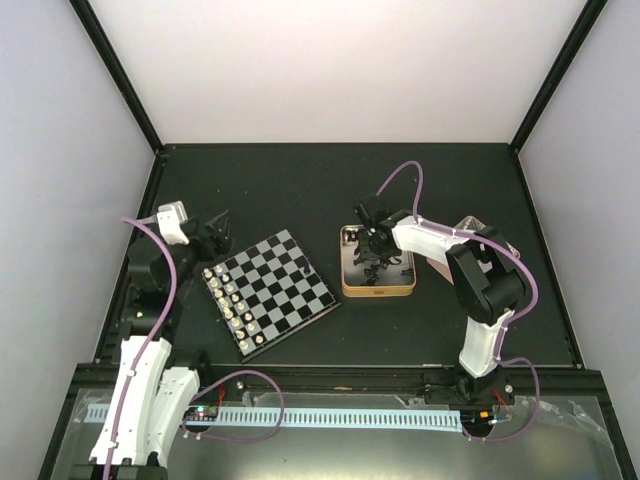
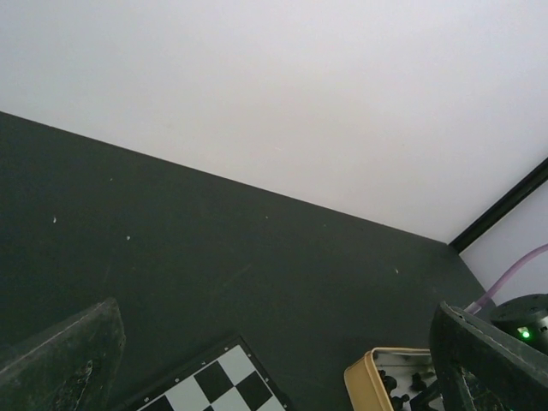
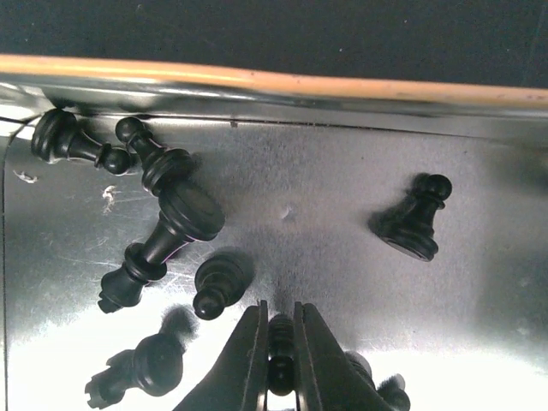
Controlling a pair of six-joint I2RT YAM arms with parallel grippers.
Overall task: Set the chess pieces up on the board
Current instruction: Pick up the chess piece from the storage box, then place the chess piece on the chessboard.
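Chess pieces [image 3: 187,212], black, lie toppled in gold-rimmed tin [image 3: 257,84], just right of board [image 1: 275,290]. Cream pieces [image 1: 232,300] line board's left edge. Right gripper [image 3: 278,321] down in tin, jaws clamped on one chess piece [image 3: 279,355]. Left gripper [image 1: 217,233] hangs at board's far-left corner, jaws wide apart.

A rectangular tin [image 1: 377,293] with a gold-coloured rim and a bright, scratched bare-metal floor lies flat on the dark matte table [image 1: 300,190], right of centre. Cream-white chess pieces [image 1: 232,303] stand upright in two parallel rows that run diagonally from upper left to lower right, positioned left of the tin and well apart from it. White walls [image 1: 330,70], joined at the corners by black posts [image 1: 115,70], enclose the table on three sides, and a pale perforated strip [image 1: 330,417] runs along the near edge.
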